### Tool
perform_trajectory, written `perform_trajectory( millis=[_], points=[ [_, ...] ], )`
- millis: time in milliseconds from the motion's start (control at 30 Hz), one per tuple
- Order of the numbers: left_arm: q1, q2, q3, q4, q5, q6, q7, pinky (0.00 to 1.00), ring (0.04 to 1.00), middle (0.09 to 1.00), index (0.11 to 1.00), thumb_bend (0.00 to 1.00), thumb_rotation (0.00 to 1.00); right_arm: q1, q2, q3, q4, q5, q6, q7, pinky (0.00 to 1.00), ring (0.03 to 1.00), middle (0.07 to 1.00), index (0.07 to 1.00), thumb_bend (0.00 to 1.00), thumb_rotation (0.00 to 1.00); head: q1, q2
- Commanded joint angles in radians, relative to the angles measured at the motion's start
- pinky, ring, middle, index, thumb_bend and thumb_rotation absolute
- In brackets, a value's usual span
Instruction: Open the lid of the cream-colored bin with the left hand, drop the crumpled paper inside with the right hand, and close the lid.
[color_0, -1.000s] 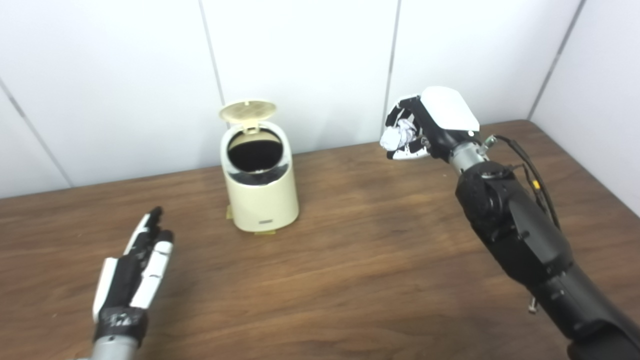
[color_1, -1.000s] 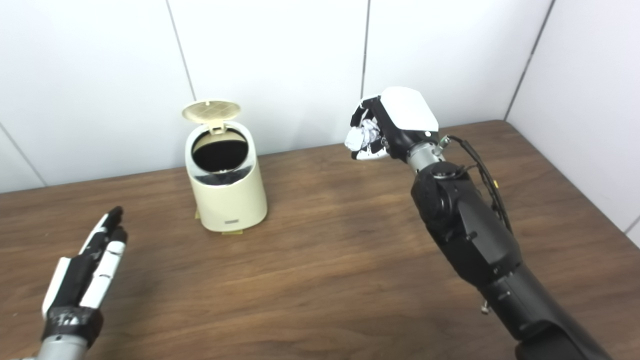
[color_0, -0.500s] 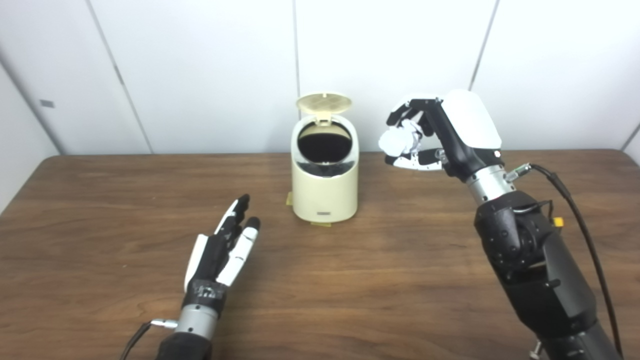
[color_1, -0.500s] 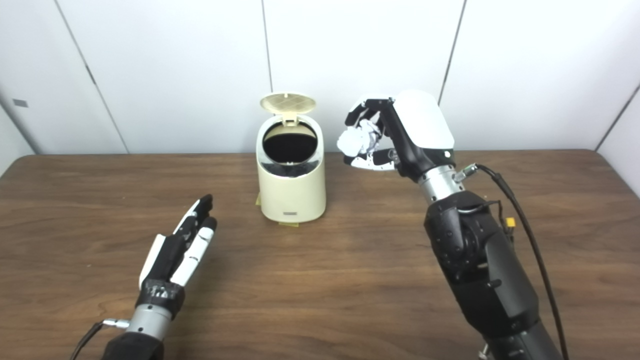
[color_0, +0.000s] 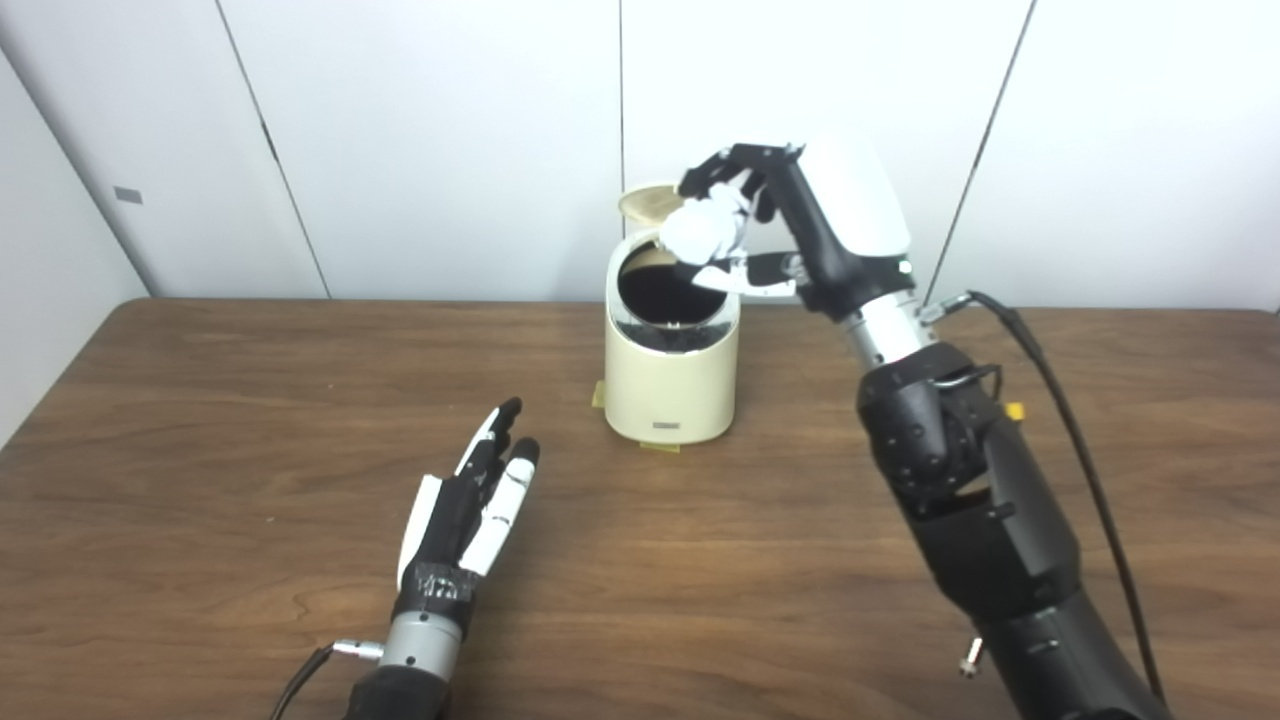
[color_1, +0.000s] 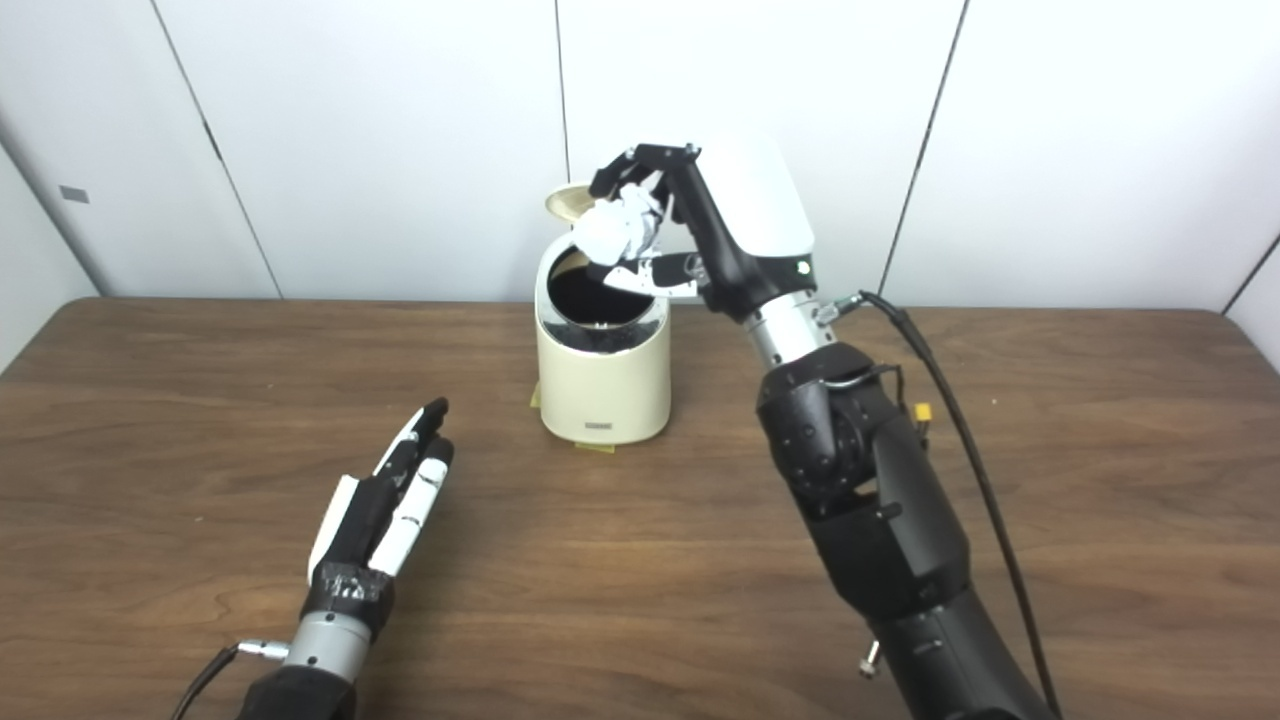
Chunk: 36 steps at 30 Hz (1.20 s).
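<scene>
- A brown wooden table (color_0: 250, 420) is seen before white wall panels, with nothing on it but the bin.
- The right hand (color_0: 790, 225) is raised over the bin's rim, its fingers curled around the crumpled paper (color_0: 700, 232).
- The cream-colored bin (color_0: 672, 375) stands upright near the table's far edge; its dark mouth is exposed.
- The left hand (color_0: 470, 510) is held above the table, well apart from the bin, fingers extended and nothing held.
- The lid (color_0: 645, 203) is tipped up behind the opening, partly hidden by the paper.
- A miss is judged possible: the paper appears held over the mouth's right rear edge, so an early release could bounce it off rim or lid.
</scene>
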<state>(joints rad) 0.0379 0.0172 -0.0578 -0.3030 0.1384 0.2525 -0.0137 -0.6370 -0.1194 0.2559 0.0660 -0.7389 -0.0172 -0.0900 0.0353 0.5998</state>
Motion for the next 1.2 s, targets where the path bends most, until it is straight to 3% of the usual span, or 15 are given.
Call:
perform_trajectory(
  millis=[0,233,600,833,1033,1167],
  points=[
    [-0.018,-0.01,0.001,-0.015,-0.005,-0.033,0.006,1.0,1.0,1.0,1.0,0.57,0.82,-0.067,0.006,-0.011,0.025,-0.003,-0.021,-0.045,0.29,0.384,0.504,0.551,0.49,0.0,0.006,0.0],
    [-0.004,-0.007,0.005,-0.045,-0.017,-0.035,0.006,1.0,1.0,1.0,1.0,0.57,0.81,-0.115,0.037,-0.005,0.213,-0.011,-0.039,-0.157,0.28,0.373,0.49,0.553,0.49,0.0,0.013,-0.001],
    [0.01,-0.019,0.009,-0.051,-0.031,-0.053,0.012,1.0,1.0,0.987,1.0,0.56,0.75,-0.128,0.056,0.044,0.3,-0.028,-0.047,-0.221,0.29,0.383,0.505,0.542,0.49,0.0,0.034,0.004],
    [0.017,-0.025,0.002,-0.058,-0.009,-0.051,0.023,1.0,1.0,0.991,1.0,0.58,0.75,-0.123,0.065,0.053,0.333,-0.017,-0.026,-0.212,0.29,0.389,0.512,0.536,0.49,0.0,0.055,0.003],
    [0.015,-0.019,0.006,-0.063,-0.014,-0.05,0.019,1.0,1.0,0.999,1.0,0.55,0.75,-0.122,0.063,0.055,0.333,-0.022,0.024,-0.178,0.38,0.395,0.506,0.563,0.49,0.0,0.054,0.004],
    [0.016,-0.017,0.008,-0.063,-0.011,-0.049,0.021,1.0,1.0,1.0,1.0,0.56,0.76,-0.117,0.051,0.063,0.314,-0.027,0.067,-0.131,0.32,0.411,0.511,0.569,0.49,0.0,0.054,0.004]
  ],
)
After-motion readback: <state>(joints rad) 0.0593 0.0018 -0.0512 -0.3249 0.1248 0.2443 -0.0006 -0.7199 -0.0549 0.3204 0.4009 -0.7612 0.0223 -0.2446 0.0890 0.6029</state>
